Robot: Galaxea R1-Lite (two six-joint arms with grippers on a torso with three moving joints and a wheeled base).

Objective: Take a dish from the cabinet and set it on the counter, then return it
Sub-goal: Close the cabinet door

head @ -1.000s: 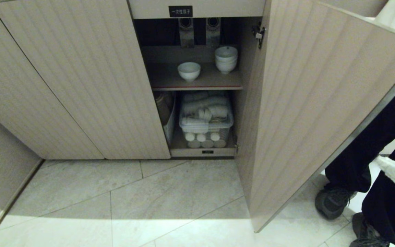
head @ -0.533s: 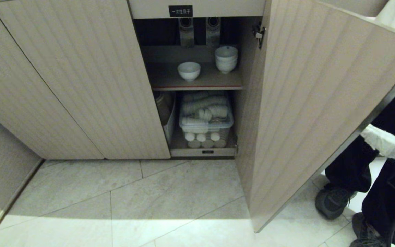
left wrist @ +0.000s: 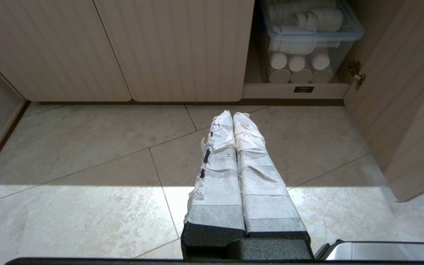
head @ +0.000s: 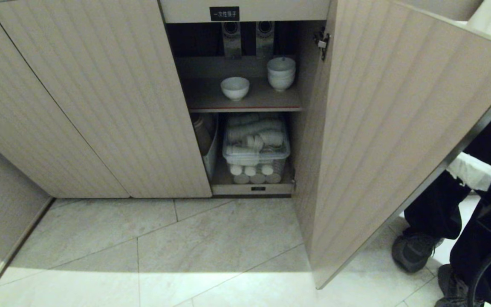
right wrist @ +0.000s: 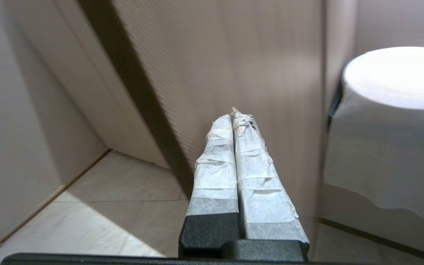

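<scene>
Your right tool [right wrist: 233, 115] is raised beside the outer face of the open ribbed door [head: 382, 128] of the cabinet [head: 100, 98]. Its two tape-wrapped fingers [right wrist: 215, 162] are pressed flat together and hold nothing. In the head view this tool shows only at the far right edge [head: 475, 170], beyond the door's edge and in front of a person's dark trouser legs [head: 437, 209] and shoes [head: 414, 251].

Your left tool [left wrist: 233, 115] is low over the tiled floor [left wrist: 87, 165], pointing toward the cabinet's base. Its wrapped fingers [left wrist: 217, 173] are likewise closed against each other, empty.

The dish [head: 235, 88] sits upright on the upper shelf [head: 245, 104] inside the open compartment, toward the shelf's left half, apart from the stack of white bowls [head: 281, 73] standing to its right. It is well away from both tools; the open door stands between it and the right tool.

Below the shelf, a clear plastic bin [head: 256, 153] filled with white cups occupies the lower compartment. A small black label [head: 224, 13] with white characters is fixed on the panel above the opening.
</scene>
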